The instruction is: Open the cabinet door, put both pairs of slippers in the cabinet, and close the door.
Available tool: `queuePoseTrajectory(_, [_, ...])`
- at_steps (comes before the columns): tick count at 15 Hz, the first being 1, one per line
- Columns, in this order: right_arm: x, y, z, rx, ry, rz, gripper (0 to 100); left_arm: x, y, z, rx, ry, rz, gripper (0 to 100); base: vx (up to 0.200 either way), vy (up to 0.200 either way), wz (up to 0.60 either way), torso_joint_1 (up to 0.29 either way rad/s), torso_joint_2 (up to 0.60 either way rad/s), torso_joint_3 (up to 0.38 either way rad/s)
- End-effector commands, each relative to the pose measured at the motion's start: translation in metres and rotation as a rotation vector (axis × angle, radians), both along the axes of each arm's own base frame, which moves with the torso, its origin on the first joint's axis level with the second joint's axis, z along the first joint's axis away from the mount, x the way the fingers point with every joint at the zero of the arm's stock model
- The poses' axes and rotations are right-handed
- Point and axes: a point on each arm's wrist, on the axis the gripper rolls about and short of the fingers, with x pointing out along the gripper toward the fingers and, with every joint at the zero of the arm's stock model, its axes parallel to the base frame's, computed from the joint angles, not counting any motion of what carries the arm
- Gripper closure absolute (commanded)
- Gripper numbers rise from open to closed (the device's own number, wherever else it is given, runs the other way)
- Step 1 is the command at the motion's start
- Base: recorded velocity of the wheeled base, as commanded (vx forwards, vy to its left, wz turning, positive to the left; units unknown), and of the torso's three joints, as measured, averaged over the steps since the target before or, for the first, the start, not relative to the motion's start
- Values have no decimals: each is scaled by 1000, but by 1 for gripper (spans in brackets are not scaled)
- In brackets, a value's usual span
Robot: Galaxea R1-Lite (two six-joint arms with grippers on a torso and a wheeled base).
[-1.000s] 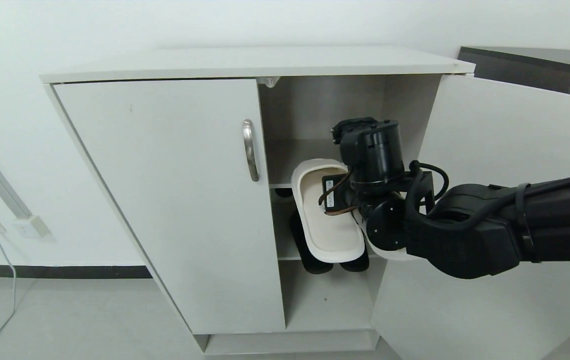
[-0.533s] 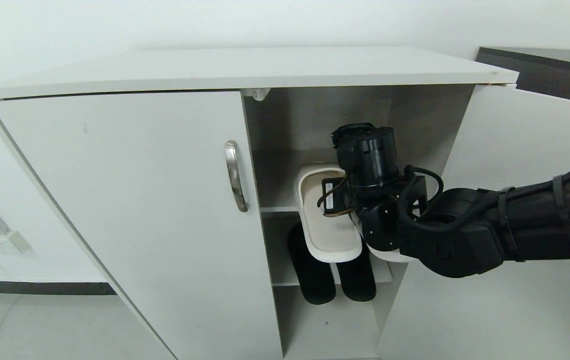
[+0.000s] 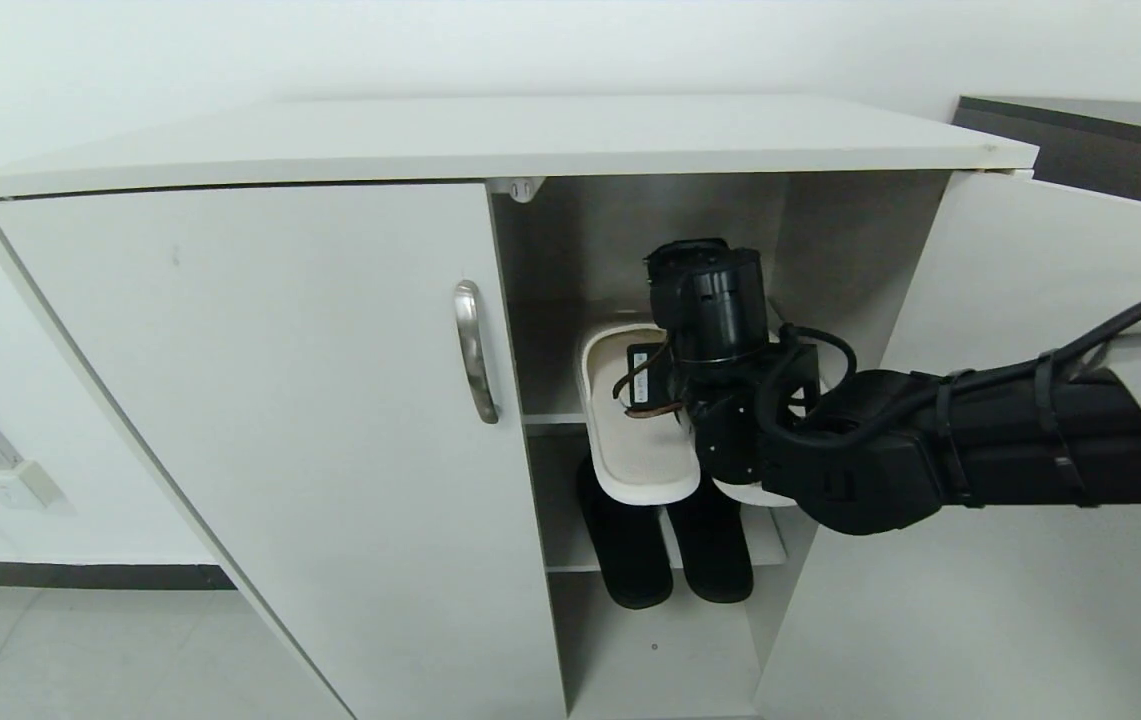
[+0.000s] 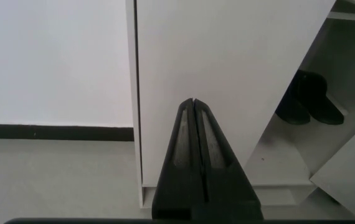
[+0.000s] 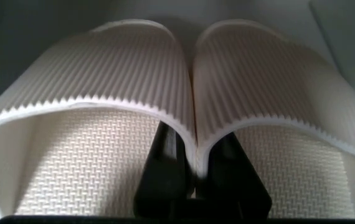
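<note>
Holding white slippers as a pair, inner strap edges pinched side by side between right gripper fingers, partway into cabinet at upper shelf level, heels hanging out past the shelf edge (resting on it or not: can't tell). Directly below: black slippers already on lower shelf. Right door wide open, left door shut. Left gripper fingers pressed together, empty, low before left door. Done: opening, black pair. Left: seating and releasing white pair, closing door.

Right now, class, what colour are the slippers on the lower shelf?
The slippers are black, clearest in the head view.
</note>
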Motion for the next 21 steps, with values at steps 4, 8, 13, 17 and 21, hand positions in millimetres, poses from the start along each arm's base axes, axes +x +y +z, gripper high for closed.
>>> queuePoseTrajectory(4, [27, 2, -4, -12, 11, -38, 100, 0, 0, 0, -1, 0, 1, 100, 0, 0, 0, 0, 0, 0])
queuePoseTrajectory(8, [42, -1, 6, -2, -1, -62, 100, 0, 0, 0, -1, 0, 1, 100, 0, 0, 0, 0, 0, 0])
queuePoseTrajectory(13, [55, 1, 3, -8, -2, -78, 100, 0, 0, 0, -2, 0, 1, 100, 0, 0, 0, 0, 0, 0])
queuePoseTrajectory(17, [59, 2, 1, -17, -2, -80, 100, 0, 0, 0, -2, 0, 1, 100, 0, 0, 0, 0, 0, 0])
queuePoseTrajectory(21, [59, 2, 0, -20, -1, -81, 100, 0, 0, 0, -1, 0, 1, 100, 0, 0, 0, 0, 0, 0])
